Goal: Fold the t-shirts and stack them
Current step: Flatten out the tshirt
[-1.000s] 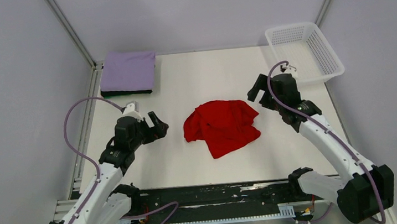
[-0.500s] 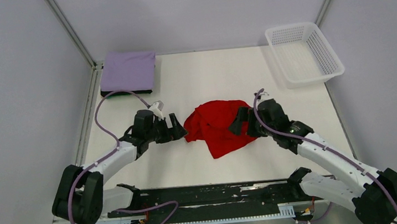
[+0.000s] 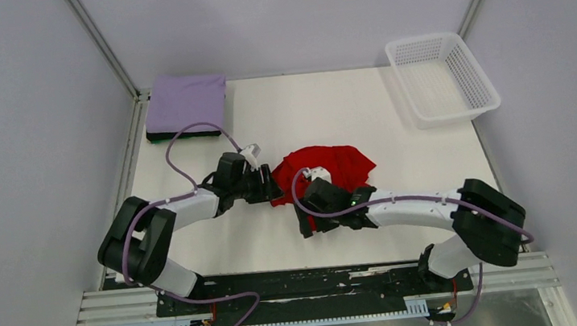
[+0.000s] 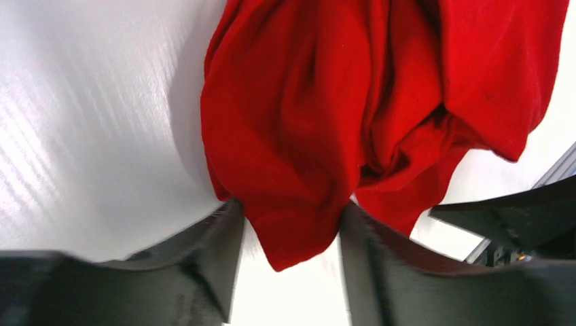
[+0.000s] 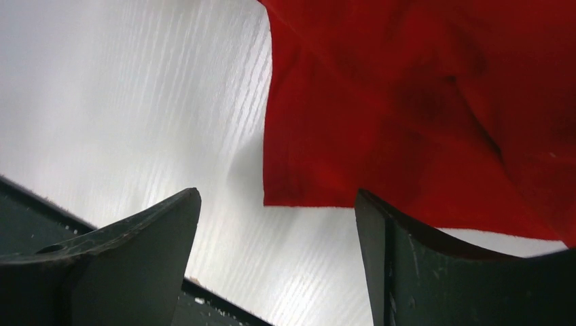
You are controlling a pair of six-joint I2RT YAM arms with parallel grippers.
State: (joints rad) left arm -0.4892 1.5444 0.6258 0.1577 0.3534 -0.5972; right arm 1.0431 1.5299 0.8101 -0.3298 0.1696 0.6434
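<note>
Both my arms have swung inward since a second ago. Then they stood off to either side of the crumpled bright red cloth t-shirt (image 3: pixel 326 167). Now my left gripper (image 3: pixel 270 187) is at its left edge, and my right gripper (image 3: pixel 305 224) has reached across, low over the table, to its near-left corner.

Through my left wrist camera, my black fingers (image 4: pixel 207 261) stand fairly narrow, one on each side of a lobe of red cloth. The lobe fills the gap and touches both inner faces, with its tip pointing back toward my wrist. I cannot tell whether the jaws actually pinch it. Above the lobe the cloth bunches in deep creases.

Through my right wrist camera, my dark fingers (image 5: pixel 136 251) are wide apart and hold nothing. A straight hem of the red shirt lies flat on the table just at my fingertips, with its corner in the gap between them. Neither finger touches it that I can see.

From above, the red shirt sits bunched near the middle of the white table (image 3: pixel 303 105), with my two grippers close together along its left and near sides. In the far-left corner a flat, square-folded lavender cloth t-shirt (image 3: pixel 186 101) rests on a folded dark t-shirt (image 3: pixel 183 133), of which only the near edge shows. In the far-right corner stands the white plastic mesh basket (image 3: pixel 481 82), well apart from the red shirt and from both my arms.
</note>
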